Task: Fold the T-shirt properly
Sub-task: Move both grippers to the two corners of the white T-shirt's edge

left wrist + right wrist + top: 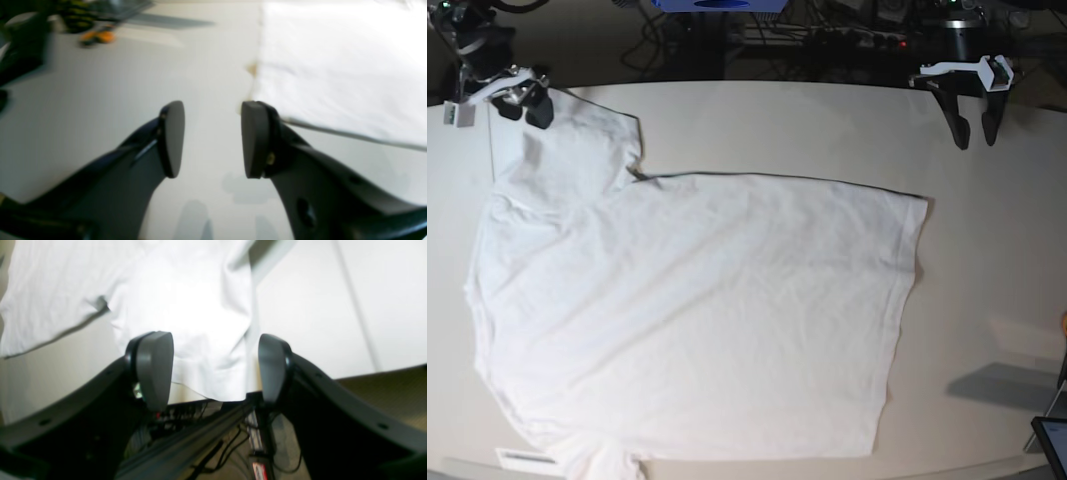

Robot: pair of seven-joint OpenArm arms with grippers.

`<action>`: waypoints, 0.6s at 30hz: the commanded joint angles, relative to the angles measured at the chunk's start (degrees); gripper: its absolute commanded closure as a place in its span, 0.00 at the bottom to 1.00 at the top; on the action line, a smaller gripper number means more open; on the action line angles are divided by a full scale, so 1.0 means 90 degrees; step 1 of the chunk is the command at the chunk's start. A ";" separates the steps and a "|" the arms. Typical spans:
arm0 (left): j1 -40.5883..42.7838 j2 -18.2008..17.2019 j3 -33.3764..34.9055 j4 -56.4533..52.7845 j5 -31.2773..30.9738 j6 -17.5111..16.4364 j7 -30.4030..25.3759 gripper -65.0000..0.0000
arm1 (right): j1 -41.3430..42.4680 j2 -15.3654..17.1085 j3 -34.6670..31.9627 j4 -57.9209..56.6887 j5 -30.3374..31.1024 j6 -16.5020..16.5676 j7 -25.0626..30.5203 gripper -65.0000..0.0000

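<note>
Nearest the base camera, the T-shirt's (pixel 697 310) lower edge is running along the near rim of the surface (pixel 987 250), with a small bunch of cloth gathered there. Going left to right across that view, the right gripper (pixel 524 108) is hanging at the far left corner with its fingers (pixel 153 368) standing wide apart and gripping nothing; the sleeve of the shirt is lying directly beneath and just ahead of them, and in the right wrist view the cloth is showing between the two pads, with the surface's edge and cables below. From those fingers the white fabric is spreading flat and wrinkled across most of the surface, its straight hem ending short of the right side. Well beyond that hem, at the far right corner, the left gripper (pixel 975 128) is hovering over bare surface with its fingers (pixel 171 138) moderately parted and empty. In the left wrist view the shirt's edge is lying just beside the right-hand pad, while bare surface is showing in the gap between the pads.
</note>
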 commanded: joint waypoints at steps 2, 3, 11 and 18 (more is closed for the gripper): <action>0.0129 -0.0110 -0.0016 0.0068 0.0056 -0.0078 -0.0163 0.56 | 0.0082 0.0028 0.0068 0.0036 0.0129 0.0207 -0.0073 0.41; 0.0129 -0.0110 -0.0026 0.0068 0.0056 -0.0078 -0.0163 0.56 | 0.0101 0.0028 0.0068 0.0036 0.0129 0.0226 -0.0131 0.41; 0.0119 -0.0110 -0.0045 0.0019 0.0066 -0.0107 0.0091 0.56 | 0.0179 0.0057 0.0068 -0.0355 0.0129 0.0265 -0.0121 0.41; 0.0080 -0.0383 -0.0006 0.0019 0.0017 -0.0107 0.0687 0.56 | 0.0306 0.0194 0.0029 -0.0814 0.0129 0.0295 -0.0151 0.41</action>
